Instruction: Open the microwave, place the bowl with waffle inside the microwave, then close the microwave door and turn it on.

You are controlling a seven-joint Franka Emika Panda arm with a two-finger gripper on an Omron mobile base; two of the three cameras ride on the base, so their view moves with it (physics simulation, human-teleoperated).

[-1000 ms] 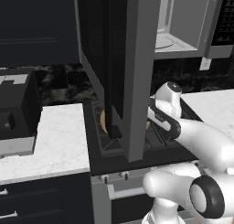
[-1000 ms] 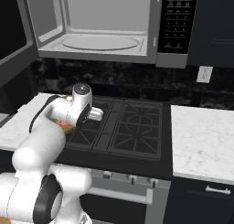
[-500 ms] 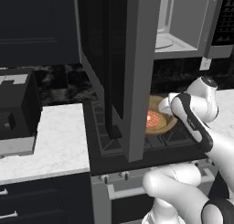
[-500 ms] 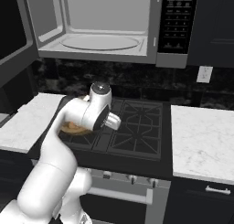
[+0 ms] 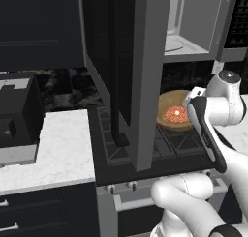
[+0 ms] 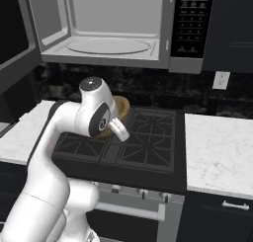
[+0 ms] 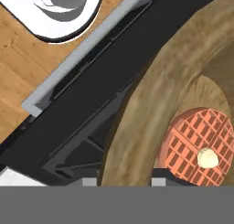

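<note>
I am holding the tan wooden bowl [image 5: 170, 116] by its rim in my part-closed gripper [image 7: 124, 181], the reddish-orange waffle [image 7: 197, 147] showing a pale dab.

We count one microwave [image 6: 118, 28], its one microwave door [image 5: 131, 71] swung wide, above one stove [image 6: 143, 137]. We see one bowl [image 5: 170, 110] carrying one waffle [image 7: 196, 147], one wall outlet [image 6: 221, 80] and one black box [image 5: 17, 115].

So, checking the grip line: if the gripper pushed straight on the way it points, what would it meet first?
Most likely the bowl's wooden rim, right at its fingertips, with the waffle just inside.
</note>
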